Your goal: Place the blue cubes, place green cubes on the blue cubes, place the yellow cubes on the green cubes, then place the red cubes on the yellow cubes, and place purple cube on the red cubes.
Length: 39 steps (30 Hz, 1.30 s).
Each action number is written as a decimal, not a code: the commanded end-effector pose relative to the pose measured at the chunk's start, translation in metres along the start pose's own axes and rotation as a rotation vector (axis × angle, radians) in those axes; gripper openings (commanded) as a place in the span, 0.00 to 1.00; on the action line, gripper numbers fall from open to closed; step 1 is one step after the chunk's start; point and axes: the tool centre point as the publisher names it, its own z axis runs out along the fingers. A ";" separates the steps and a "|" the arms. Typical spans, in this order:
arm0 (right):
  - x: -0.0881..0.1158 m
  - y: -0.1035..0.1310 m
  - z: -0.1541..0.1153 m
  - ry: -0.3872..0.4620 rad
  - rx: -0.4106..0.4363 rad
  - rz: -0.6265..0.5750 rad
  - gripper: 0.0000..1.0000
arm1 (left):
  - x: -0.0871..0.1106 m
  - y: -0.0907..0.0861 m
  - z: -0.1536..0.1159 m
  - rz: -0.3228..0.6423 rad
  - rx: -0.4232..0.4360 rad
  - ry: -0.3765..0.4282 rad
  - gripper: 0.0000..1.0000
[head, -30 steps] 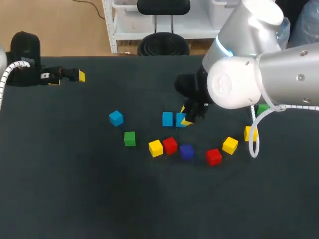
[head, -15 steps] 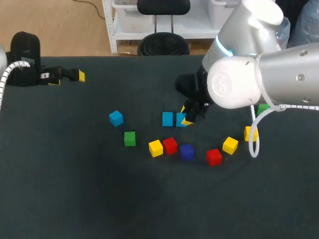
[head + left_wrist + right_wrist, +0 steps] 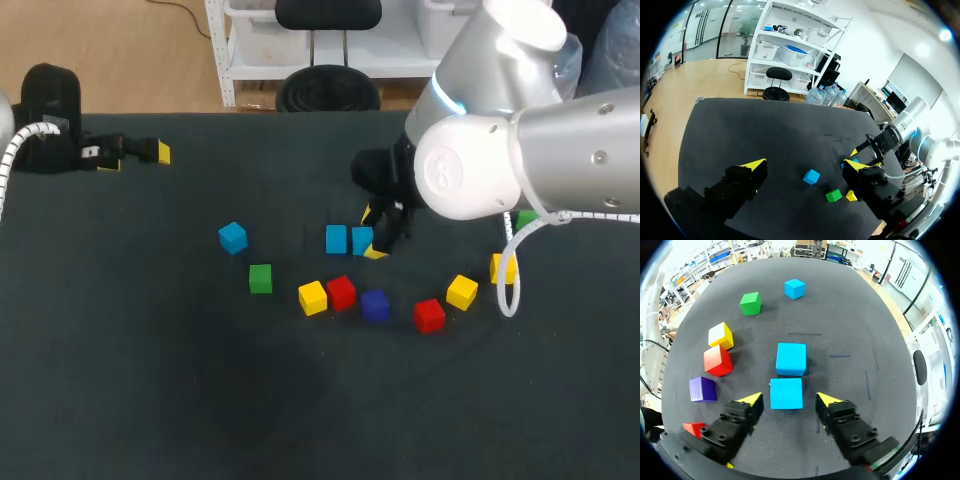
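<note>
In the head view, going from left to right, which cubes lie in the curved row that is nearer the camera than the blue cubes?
green cube → yellow cube → red cube → purple cube → second red cube → second yellow cube → third yellow cube

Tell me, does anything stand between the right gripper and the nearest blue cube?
Nothing visible does. That blue cube lies between the right gripper's open fingers, bare table on both sides. A second blue cube sits just ahead.
</note>
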 end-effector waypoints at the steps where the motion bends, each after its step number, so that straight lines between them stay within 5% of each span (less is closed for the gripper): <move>1: 0.000 -0.001 0.001 0.000 0.001 0.000 0.84 | 0.000 0.001 0.000 0.000 0.001 -0.002 1.00; 5: 0.000 -0.002 -0.001 0.000 0.003 0.001 0.85 | 0.000 0.001 0.000 0.000 0.001 -0.002 1.00; 8: 0.000 -0.003 -0.001 -0.003 0.002 0.003 0.50 | 0.000 0.001 0.000 0.000 0.001 -0.002 1.00; 13: -0.001 -0.004 -0.003 -0.006 0.006 0.002 0.49 | 0.000 0.001 0.000 0.000 0.001 -0.002 1.00; 18: 0.000 -0.003 -0.003 -0.008 0.003 0.001 0.23 | 0.000 0.001 0.000 0.000 0.001 -0.002 1.00; 22: 0.000 -0.003 -0.003 -0.007 0.003 -0.001 0.13 | 0.000 0.001 0.000 0.000 0.001 -0.002 1.00; 33: 0.000 -0.001 -0.002 -0.005 0.005 0.004 0.27 | 0.000 0.001 0.000 0.000 0.001 -0.002 1.00; 39: 0.000 0.000 -0.003 -0.001 0.005 0.006 0.52 | 0.000 0.001 0.000 0.000 0.001 -0.002 1.00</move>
